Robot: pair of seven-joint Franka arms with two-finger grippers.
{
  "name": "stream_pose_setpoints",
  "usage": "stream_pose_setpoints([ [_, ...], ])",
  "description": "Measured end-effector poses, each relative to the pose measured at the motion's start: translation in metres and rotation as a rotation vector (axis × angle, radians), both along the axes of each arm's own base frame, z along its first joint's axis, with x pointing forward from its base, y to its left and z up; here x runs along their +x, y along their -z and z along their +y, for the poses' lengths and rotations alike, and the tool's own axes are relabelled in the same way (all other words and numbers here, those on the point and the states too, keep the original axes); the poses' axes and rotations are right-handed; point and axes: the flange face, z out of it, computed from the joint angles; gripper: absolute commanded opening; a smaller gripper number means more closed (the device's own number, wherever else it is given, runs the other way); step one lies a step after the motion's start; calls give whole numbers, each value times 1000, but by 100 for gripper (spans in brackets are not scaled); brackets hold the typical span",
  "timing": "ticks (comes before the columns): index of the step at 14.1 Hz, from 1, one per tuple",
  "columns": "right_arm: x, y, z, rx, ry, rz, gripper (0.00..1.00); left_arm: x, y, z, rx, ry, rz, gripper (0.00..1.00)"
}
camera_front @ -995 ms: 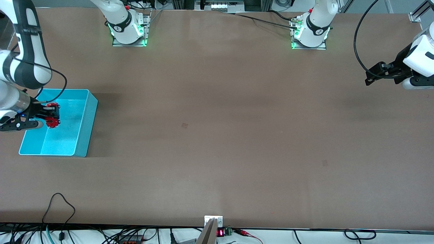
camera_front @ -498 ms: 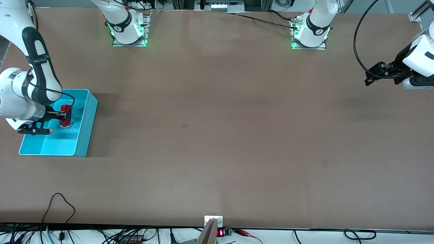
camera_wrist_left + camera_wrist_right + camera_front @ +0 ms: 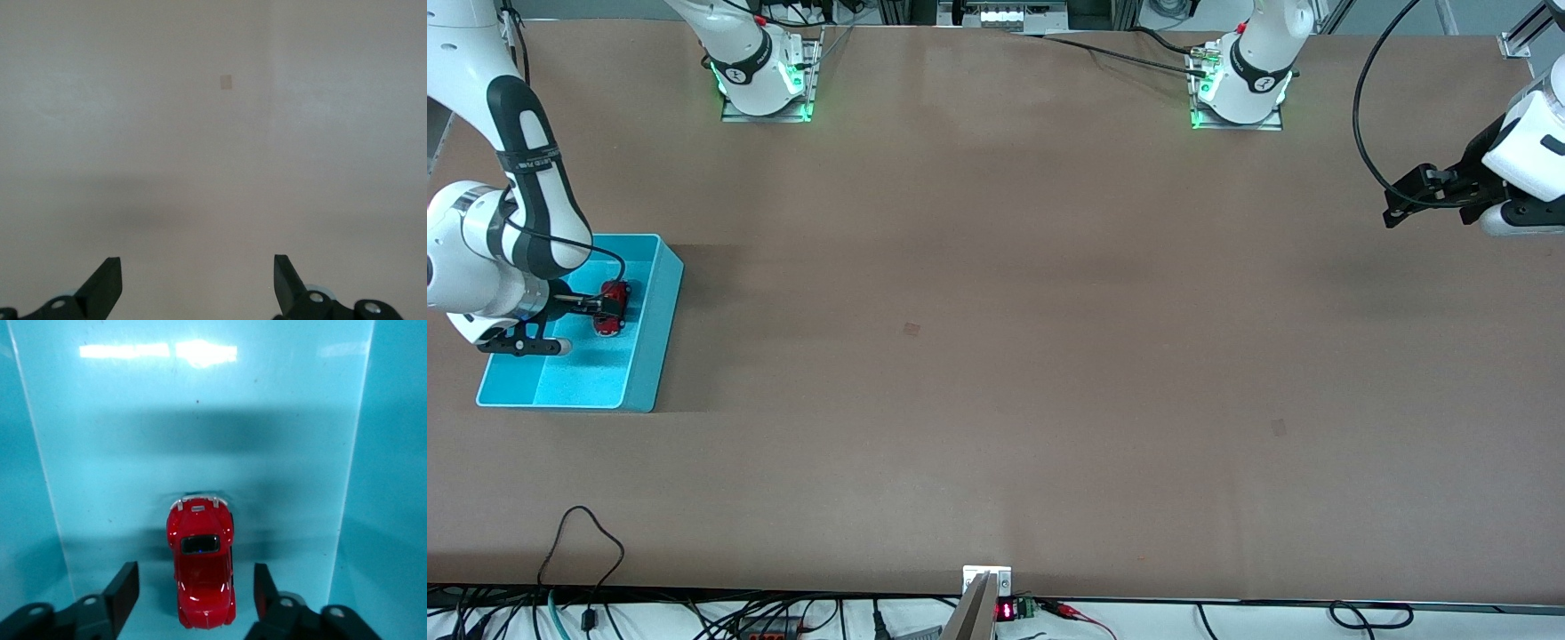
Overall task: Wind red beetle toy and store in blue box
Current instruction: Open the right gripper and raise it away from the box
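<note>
A brown table (image 3: 996, 356) fills the view, with a small dark square mark (image 3: 911, 329) near its middle — a fainter one (image 3: 1279, 428) lies toward the left arm's end. Black cables (image 3: 587, 542) loop over the edge nearest the front camera — beside a small red-digit display (image 3: 1006, 611).

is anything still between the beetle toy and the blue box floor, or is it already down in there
Nothing visible stands in the way: the red beetle toy sits on the blue box floor, between the right gripper fingers, which stand apart from it.
</note>
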Motion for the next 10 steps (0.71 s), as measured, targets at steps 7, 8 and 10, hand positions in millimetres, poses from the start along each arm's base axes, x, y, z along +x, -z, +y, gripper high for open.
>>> stream_pose_setpoints([
  [7, 25, -177, 84, 44, -124, -77, 100, 0, 0, 1, 0, -2, 0, 100],
  [8, 23, -210, 106, 49, -155, -88, 100, 0, 0, 1, 0, -2, 0, 100],
  [10, 14, -274, 140, 59, -202, -86, 100, 0, 0, 1, 0, -2, 0, 100],
])
